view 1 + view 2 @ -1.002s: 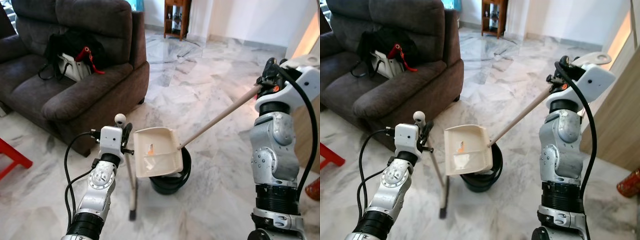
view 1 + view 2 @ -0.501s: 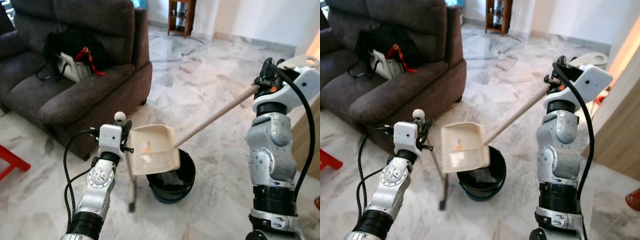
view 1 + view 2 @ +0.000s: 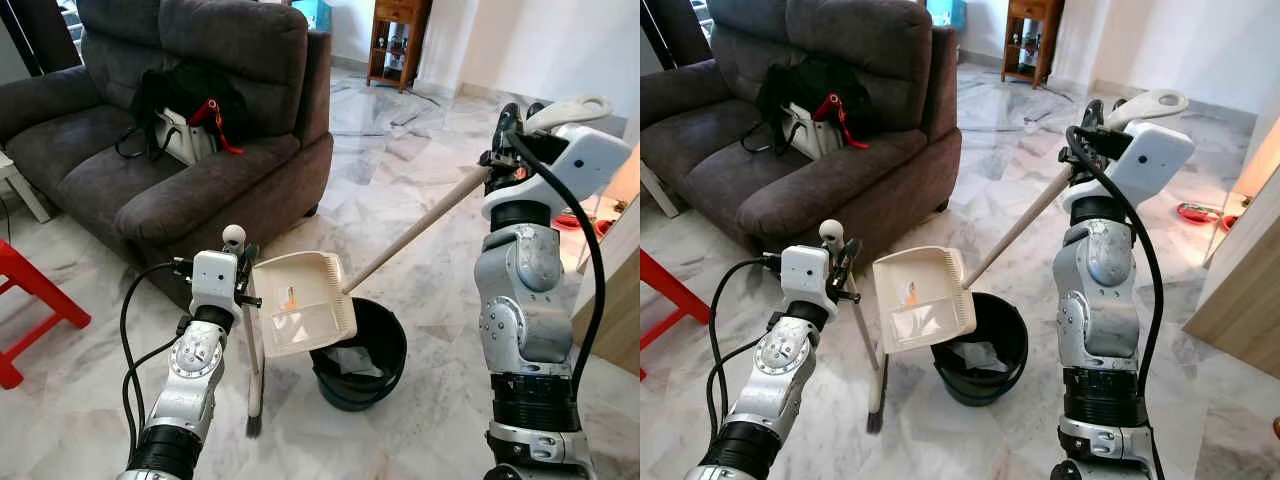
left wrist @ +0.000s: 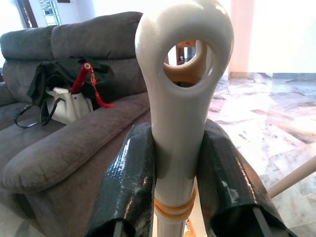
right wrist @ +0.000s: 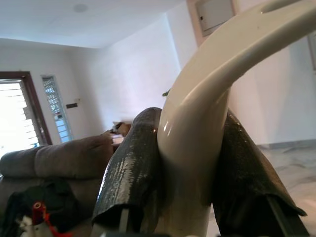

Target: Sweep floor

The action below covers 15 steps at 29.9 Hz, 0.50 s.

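Left gripper (image 4: 173,197): two black, glossy, rubbery fingers (image 4: 131,187) pinching the cream plastic broom (image 3: 254,365) handle just below its rounded hanging loop; handle smooth, with a thin orange band at the grip; in the eye views the broom stands near upright at the robot's left, its dark tip on the floor (image 3: 420,190) just beside the bin (image 3: 362,352).

Dustpan (image 3: 300,316): cream plastic, shallow scoop with a toothed upper edge, tilted over the left rim of the bin; a small orange scrap and a pale patch lie inside it; its long, straight, pale handle slants up to the right.

Right gripper (image 5: 190,187): two black fingers (image 5: 133,187) clamped on the curved cream end of the dustpan handle; the eye views show it raised at the right, and the hooked end (image 3: 568,108) of the handle projecting above the white wrist housing.

Bin: round, black, with pale, see-through plastic inside, on the floor between the two arms.

Floor: polished grey-white marble, veined, reflective.

Stool (image 3: 32,300): red, angular, at the far left edge.

Sofa (image 3: 170,150): dark grey, soft nap, plump arm; on its seat a black bag (image 3: 185,105) with white lining and red strap, shown in the left wrist view too.

Cabinet (image 3: 399,40): brown wood, against the far wall; the right eye view adds a red object (image 3: 1197,212) on the floor at right, beside a wooden panel.
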Tool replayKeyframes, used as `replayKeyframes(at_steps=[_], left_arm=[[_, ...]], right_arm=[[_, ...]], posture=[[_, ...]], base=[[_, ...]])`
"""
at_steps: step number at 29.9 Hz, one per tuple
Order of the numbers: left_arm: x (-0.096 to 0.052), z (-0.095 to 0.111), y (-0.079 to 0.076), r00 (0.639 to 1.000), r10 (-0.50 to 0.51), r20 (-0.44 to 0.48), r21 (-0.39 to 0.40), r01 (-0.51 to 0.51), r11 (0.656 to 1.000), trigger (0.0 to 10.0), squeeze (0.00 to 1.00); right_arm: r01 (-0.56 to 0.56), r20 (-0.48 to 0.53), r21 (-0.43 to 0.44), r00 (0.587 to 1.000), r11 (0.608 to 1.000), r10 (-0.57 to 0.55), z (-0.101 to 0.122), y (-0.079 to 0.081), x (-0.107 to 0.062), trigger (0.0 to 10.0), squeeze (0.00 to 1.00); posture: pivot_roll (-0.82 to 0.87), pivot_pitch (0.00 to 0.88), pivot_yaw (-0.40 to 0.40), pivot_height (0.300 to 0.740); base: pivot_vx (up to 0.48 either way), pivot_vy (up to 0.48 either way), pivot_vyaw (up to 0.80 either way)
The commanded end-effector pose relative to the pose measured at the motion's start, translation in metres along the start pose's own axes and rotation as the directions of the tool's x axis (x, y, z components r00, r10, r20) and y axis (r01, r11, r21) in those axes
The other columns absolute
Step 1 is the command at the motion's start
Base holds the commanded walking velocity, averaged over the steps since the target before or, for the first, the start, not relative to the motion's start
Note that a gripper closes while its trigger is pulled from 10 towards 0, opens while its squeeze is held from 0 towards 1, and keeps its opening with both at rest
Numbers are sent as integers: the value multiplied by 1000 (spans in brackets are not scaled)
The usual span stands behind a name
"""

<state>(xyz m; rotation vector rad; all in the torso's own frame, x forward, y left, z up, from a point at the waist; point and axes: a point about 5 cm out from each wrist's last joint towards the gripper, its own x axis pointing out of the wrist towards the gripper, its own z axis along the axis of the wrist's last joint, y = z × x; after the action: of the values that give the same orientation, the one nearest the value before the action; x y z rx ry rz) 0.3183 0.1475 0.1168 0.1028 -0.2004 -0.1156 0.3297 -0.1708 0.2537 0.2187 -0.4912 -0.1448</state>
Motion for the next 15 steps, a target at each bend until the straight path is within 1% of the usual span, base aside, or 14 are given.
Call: replayKeyframes(at_steps=[1,2,5,9,10,11,12,15], left_arm=[[4,12,0,998,2,65,-1,-2,1000,10000,0],[4,12,0,998,2,65,-1,-2,1000,10000,0],[4,12,0,998,4,66,1,-4,1000,10000,0],[4,13,0,998,3,68,3,-4,1000,10000,0],[4,13,0,998,2,68,4,-2,1000,10000,0],[4,13,0,998,2,68,4,-2,1000,10000,0],[4,13,0,998,0,69,5,0,1000,10000,0],[4,13,0,998,-3,70,6,2,1000,10000,0]], right_arm=[[-28,126,-6,992,1000,29,22,8,0,10000,0],[-28,126,-6,992,1000,29,22,8,0,10000,0],[-53,155,-56,986,997,61,24,13,-2,10000,0],[-61,189,-93,979,994,78,27,15,-4,10000,0],[-71,208,-133,973,989,97,28,18,-5,10000,0],[-71,208,-133,973,989,97,28,18,-5,10000,0],[-83,216,-158,969,984,116,29,21,-6,10000,0],[-91,221,-162,967,983,126,28,23,-8,10000,0]], posture=[[-91,0,16,740],[-91,0,16,740],[-91,0,16,740],[-88,0,14,740],[-88,0,14,740],[-88,0,14,740],[-88,0,15,740],[-88,0,15,740]], base=[[0,0,0],[0,0,0],[0,0,0],[0,0,0],[0,0,0],[0,0,0],[0,0,0],[0,0,0]])
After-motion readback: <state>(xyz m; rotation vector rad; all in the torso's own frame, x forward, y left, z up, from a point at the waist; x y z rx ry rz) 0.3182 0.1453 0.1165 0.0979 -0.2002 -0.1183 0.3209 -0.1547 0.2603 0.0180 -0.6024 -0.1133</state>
